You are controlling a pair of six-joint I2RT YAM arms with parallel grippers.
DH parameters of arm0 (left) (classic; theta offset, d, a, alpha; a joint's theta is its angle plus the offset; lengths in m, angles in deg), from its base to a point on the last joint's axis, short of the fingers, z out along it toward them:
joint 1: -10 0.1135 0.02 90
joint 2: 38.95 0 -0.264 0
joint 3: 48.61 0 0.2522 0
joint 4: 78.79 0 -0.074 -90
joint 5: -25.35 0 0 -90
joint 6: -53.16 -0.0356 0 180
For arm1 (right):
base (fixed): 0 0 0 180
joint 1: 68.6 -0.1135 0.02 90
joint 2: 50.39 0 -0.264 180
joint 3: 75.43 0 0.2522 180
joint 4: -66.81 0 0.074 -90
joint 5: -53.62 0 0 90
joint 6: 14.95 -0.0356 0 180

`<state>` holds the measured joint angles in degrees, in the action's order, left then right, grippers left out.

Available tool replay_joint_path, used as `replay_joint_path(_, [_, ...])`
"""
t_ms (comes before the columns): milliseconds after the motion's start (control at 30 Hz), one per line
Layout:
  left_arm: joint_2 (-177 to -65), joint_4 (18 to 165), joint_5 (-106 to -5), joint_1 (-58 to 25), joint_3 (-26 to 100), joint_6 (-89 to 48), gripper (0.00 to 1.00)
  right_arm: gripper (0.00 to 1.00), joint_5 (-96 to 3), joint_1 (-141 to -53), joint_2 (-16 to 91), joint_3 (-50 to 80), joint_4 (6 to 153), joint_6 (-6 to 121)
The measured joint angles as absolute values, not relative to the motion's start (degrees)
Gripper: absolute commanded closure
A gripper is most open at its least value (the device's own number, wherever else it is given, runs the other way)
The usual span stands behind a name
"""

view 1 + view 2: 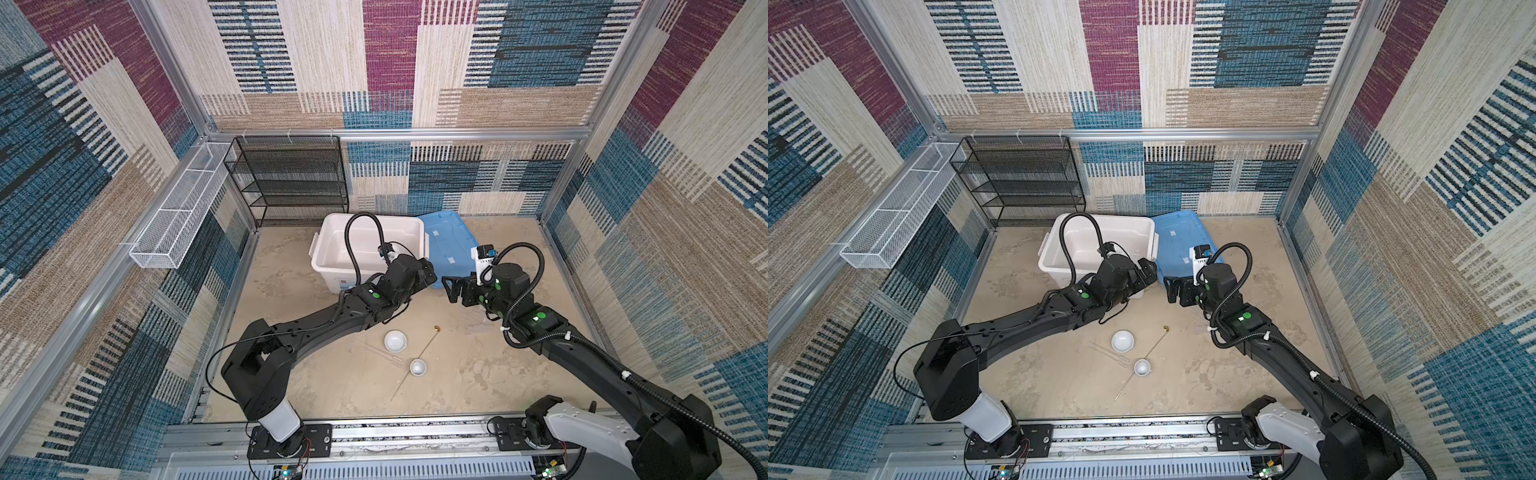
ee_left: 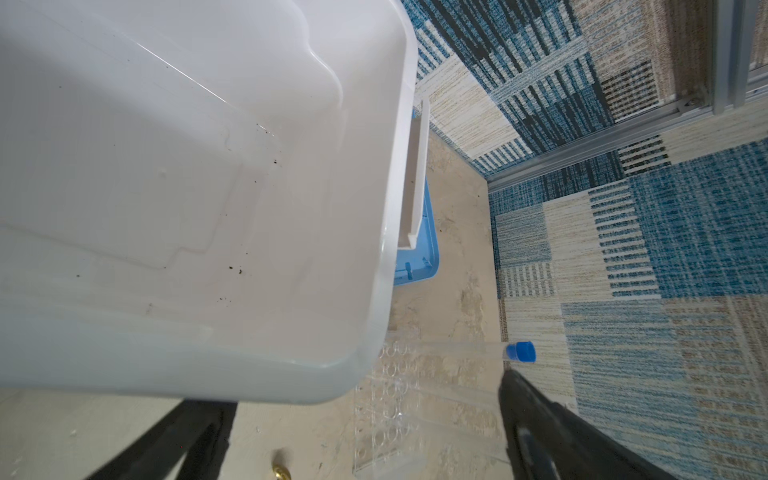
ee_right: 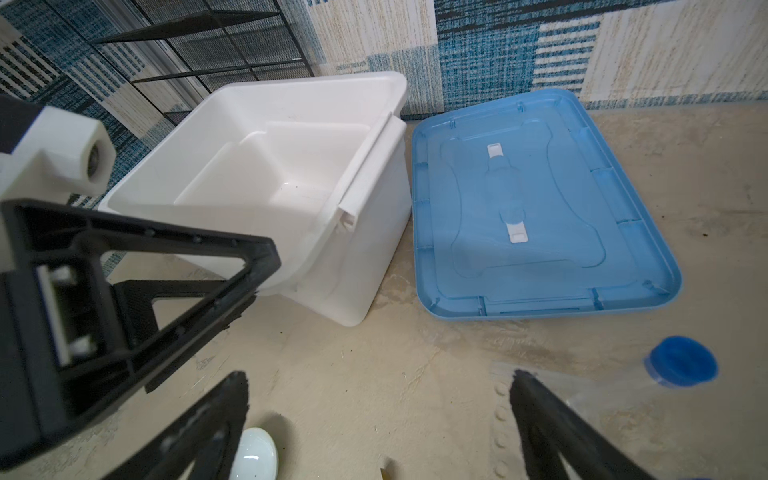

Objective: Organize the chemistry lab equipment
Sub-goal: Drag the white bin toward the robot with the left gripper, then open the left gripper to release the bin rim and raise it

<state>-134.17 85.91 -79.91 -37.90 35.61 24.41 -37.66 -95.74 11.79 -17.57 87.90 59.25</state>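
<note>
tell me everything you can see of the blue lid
The blue lid is a rounded rectangle of translucent light-blue plastic. It is off its bin and lies on the tan tabletop with its ribbed, rimmed inner side up. Two small white clips sit along its middle. It lies close beside the white bin, near the back wall; whether the two touch is unclear.

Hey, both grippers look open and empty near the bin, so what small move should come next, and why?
Probably ease the right gripper down toward the blue-capped tube. Its jaws stand open and empty, the tube lies close beside it in the right wrist view, and the white bin stands open nearby, ready to take it.
</note>
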Motion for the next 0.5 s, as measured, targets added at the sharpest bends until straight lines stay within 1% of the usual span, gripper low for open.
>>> replay_joint_path(133, [-136.7, 86.6, -78.8, -37.9, 37.6, 24.4, 0.01, 0.00, -37.0, -95.7, 11.3, -18.2, 87.6, 59.0])
replay_joint_path(500, [-137.8, 88.5, -76.1, -37.7, 40.7, 20.5, 0.01, 0.01, -34.8, -95.7, 8.0, -20.0, 86.7, 58.6])
